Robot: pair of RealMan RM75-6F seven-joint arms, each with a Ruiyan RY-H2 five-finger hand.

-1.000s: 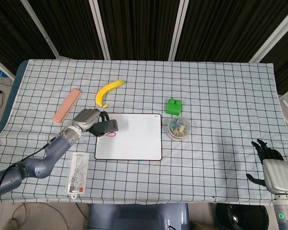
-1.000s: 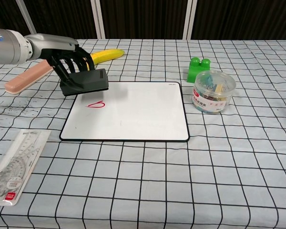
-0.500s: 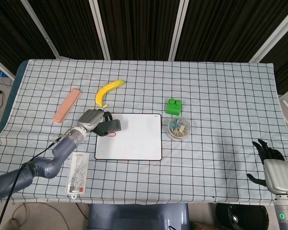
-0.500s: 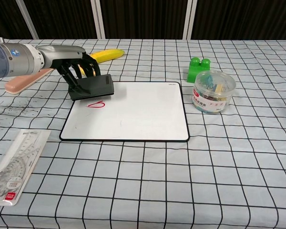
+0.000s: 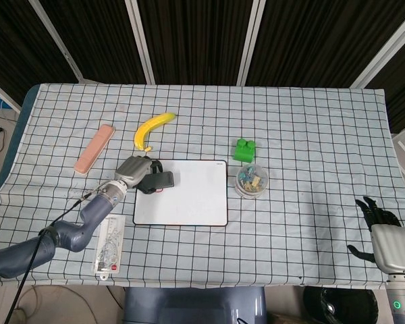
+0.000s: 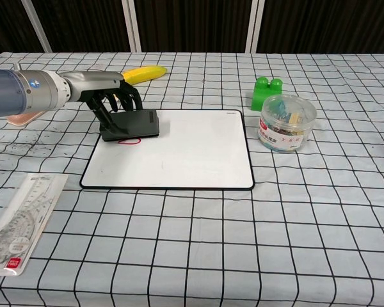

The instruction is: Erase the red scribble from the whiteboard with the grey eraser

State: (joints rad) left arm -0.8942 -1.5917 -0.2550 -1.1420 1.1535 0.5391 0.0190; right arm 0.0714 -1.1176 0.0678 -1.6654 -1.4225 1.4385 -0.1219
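Over the last second the left hand has been carrying the grey eraser down and inward from just off the whiteboard's far-left corner, and now the eraser is lying low over the red scribble, covering most of it so that only its near edge is showing in the chest view. That suggests the wiping step is just beginning; whether the eraser is already pressing on the board cannot be told from either view. The hand is gripping the eraser from its far-left side, fingers curled over the top, with the scribble sitting directly beneath and just nearer than the eraser. The right hand is hovering over the counter's near-right corner, well apart, holding nothing with fingers loosely spread.
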